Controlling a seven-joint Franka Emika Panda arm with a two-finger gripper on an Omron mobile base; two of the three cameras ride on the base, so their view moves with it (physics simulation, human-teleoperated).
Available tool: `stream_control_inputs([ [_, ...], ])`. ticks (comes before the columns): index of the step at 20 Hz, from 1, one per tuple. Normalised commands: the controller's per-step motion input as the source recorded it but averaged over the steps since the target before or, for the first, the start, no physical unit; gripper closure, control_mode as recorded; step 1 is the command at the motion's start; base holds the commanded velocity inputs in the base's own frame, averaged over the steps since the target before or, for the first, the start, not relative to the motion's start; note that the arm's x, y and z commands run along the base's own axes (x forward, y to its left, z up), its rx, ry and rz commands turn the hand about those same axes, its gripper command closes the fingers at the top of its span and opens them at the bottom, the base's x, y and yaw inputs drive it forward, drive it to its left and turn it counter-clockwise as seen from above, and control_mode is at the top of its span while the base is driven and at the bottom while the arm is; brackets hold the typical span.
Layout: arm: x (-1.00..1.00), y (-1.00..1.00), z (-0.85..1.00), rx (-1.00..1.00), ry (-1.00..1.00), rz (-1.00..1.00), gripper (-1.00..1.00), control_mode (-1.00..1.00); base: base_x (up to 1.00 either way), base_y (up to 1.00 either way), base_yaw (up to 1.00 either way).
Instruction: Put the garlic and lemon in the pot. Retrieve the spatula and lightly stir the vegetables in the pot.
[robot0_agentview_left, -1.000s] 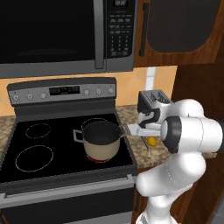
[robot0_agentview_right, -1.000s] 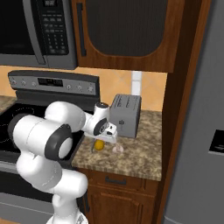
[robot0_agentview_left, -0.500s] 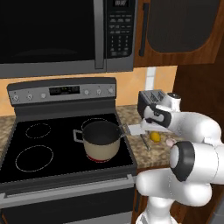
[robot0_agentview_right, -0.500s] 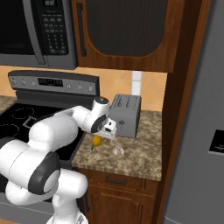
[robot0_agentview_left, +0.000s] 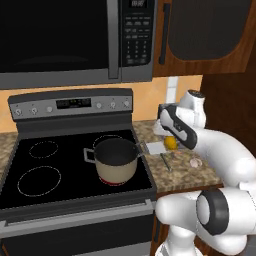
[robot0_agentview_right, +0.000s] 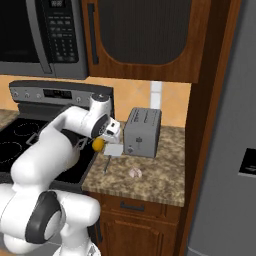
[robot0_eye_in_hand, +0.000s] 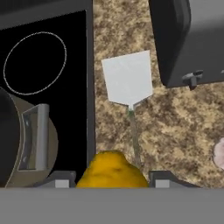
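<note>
Two fingertips: gripper (robot0_eye_in_hand: 113, 183) clamped on lemon (robot0_eye_in_hand: 112, 171), a tip on each side, held above counter edge by stove
garlic: on granite counter (robot0_agentview_right: 165, 172), garlic (robot0_agentview_right: 135, 173) well apart from gripper, in front of toaster
spatula: flat on counter just past lemon, spatula (robot0_eye_in_hand: 129, 85) blade toward toaster, handle toward camera
pot: pot (robot0_agentview_left: 115, 160) on stove's front right burner, inside dark, grey handle facing lemon
toaster: toaster (robot0_agentview_right: 142, 132) at back of counter, beside spatula blade
</note>
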Motion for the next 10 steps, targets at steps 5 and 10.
stream_control_inputs([
  [5,0.0,0.91,0.19,0.0,-0.13,-0.05,1.0,-1.0,0.0,0.0,0.0],
  [10,0.0,1.0,0.04,0.0,-0.02,-0.06,1.0,-1.0,0.0,0.0,0.0],
])
